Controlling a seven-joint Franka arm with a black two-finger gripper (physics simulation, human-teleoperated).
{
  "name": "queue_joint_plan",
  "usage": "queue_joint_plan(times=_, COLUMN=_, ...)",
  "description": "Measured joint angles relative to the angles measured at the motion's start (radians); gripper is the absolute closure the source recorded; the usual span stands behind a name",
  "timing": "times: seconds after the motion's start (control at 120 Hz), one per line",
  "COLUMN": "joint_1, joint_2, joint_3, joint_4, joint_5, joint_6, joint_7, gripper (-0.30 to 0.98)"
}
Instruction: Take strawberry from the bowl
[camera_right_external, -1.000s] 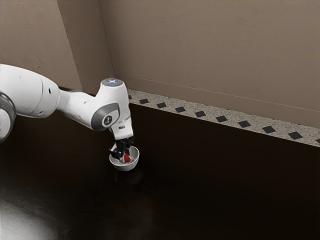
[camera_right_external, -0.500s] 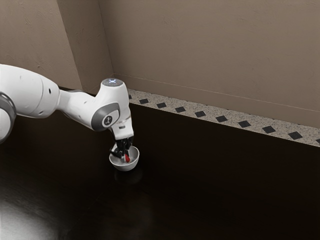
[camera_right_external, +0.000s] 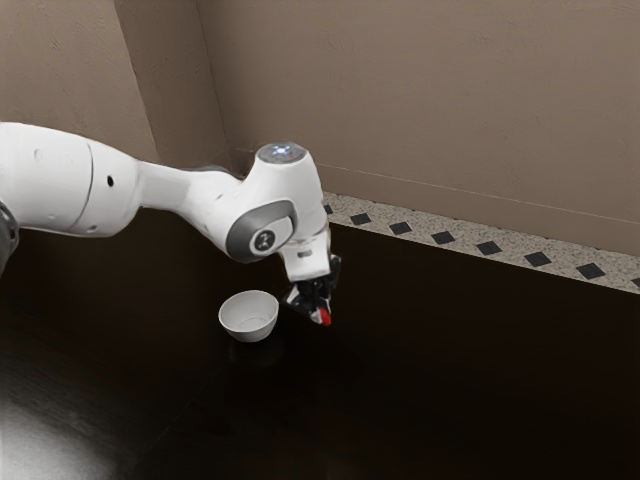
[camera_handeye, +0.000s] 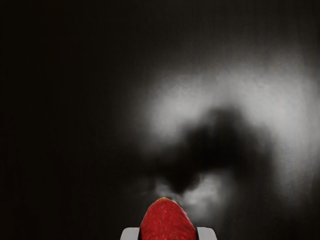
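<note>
I have the strawberry (camera_handeye: 167, 220) pinched between my two fingertips (camera_handeye: 131, 234); one pale pad presses it on each side, and its narrower, rounded end pokes out between them. My gripper (camera_right_external: 317, 314) points down over the dark, glossy table (camera_right_external: 440, 370), with the berry's red showing at my tips, outside the bowl and off to the exterior view's right of it. How high I hold it over the tabletop, I cannot tell. The white bowl (camera_right_external: 250, 332) stands upright on the table, to the exterior view's left of my fingers, near them but apart. My white arm (camera_right_external: 70, 180) reaches in from the exterior view's left, bending down at the wrist to my hand. On the far side, a speckled strip with dark diamonds (camera_right_external: 460, 230) runs between the table and the brown wall (camera_right_external: 430, 100). Below me, the tabletop carries a soft, pale sheen around a dark patch.
</note>
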Motion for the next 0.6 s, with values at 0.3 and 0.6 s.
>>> queue_joint_plan(times=0.3, joint_1=-0.031, joint_2=0.032, joint_3=-0.035, joint_4=0.015, joint_5=0.003, joint_6=0.0, joint_7=-0.038, gripper=0.39)
queue_joint_plan(times=0.6, joint_1=0.011, joint_2=-0.366, joint_3=0.088, joint_4=0.099, joint_5=-0.126, joint_6=-0.358, joint_7=-0.208, gripper=0.09)
